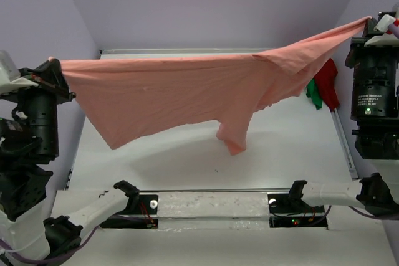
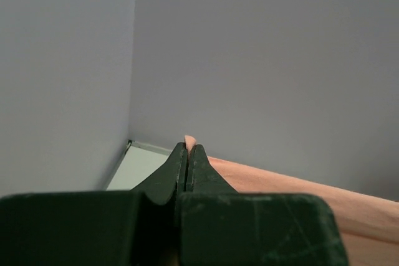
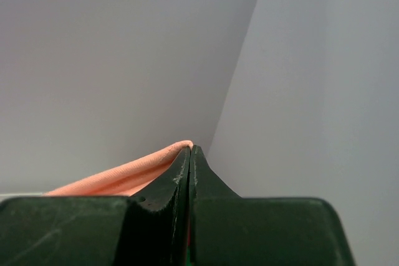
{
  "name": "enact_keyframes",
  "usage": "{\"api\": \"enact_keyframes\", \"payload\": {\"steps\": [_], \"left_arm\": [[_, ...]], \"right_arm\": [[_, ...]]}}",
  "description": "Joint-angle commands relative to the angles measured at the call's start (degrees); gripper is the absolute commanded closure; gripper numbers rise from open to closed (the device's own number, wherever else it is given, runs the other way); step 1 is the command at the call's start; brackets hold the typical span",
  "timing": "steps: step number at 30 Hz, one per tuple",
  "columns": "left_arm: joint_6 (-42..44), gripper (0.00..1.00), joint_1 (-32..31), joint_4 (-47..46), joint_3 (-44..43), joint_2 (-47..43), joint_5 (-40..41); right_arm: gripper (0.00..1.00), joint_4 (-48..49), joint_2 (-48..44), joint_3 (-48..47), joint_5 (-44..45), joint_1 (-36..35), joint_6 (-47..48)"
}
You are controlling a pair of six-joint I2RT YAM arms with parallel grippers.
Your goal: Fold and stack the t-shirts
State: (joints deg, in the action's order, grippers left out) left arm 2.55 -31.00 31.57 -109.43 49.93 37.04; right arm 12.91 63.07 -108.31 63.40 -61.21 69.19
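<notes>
Left end effector (image 2: 187, 149) & right end effector (image 3: 190, 149) both pinched shut on opposite ends of salmon-pink t-shirt (image 1: 174, 91), stretched in air above table (image 1: 187, 166). Looks light, thin, limp, sagging mid-span; prob. best gripped at corners/hem. Dark red t-shirt (image 1: 328, 79) & green t-shirt (image 1: 313, 95) lie far right.

The stretched salmon-pink t-shirt (image 1: 174, 91) curtains the table (image 1: 187, 166); passage lies open beneath it.

Salmon-pink t-shirt (image 1: 168, 91): soft matt cloth; table (image 1: 187, 154): smooth white.
</notes>
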Motion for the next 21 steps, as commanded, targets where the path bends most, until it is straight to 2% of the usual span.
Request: {"api": "enact_keyframes", "payload": {"steps": [1, 6, 11, 15, 17, 19, 21], "left_arm": [[0.5, 1.0, 0.4, -1.5, 6.2, 0.4, 0.8], [2.1, 1.0, 0.4, -0.2, -3.0, 2.4, 1.1], [4.5, 1.0, -1.3, -2.3, -0.5, 3.2, 5.1], [4.1, 1.0, -2.2, -2.0, -2.3, 4.3, 4.8], [3.1, 1.0, -2.0, -2.0, -2.1, 3.2, 4.2], [5.6, 1.0, -2.6, -2.5, 1.1, 2.8, 7.1], [0.6, 1.0, -3.0, 2.3, -2.8, 3.5, 3.6]], "right_arm": [[1.0, 1.4, -3.6, 3.9, 2.5, -0.2, 0.6], [1.0, 5.3, -3.4, -0.8, 2.4, -0.2, 6.1], [1.0, 8.5, -2.9, -0.3, -0.1, -1.5, 7.6], [1.0, 12.9, -1.3, -2.5, 1.3, -4.1, 14.1], [1.0, 14.1, -1.9, -0.7, 2.3, -4.1, 14.1], [1.0, 11.4, -2.5, -1.1, 2.3, -4.1, 12.4], [1.0, 13.0, -1.5, -2.9, 5.3, -4.1, 14.7]]}}
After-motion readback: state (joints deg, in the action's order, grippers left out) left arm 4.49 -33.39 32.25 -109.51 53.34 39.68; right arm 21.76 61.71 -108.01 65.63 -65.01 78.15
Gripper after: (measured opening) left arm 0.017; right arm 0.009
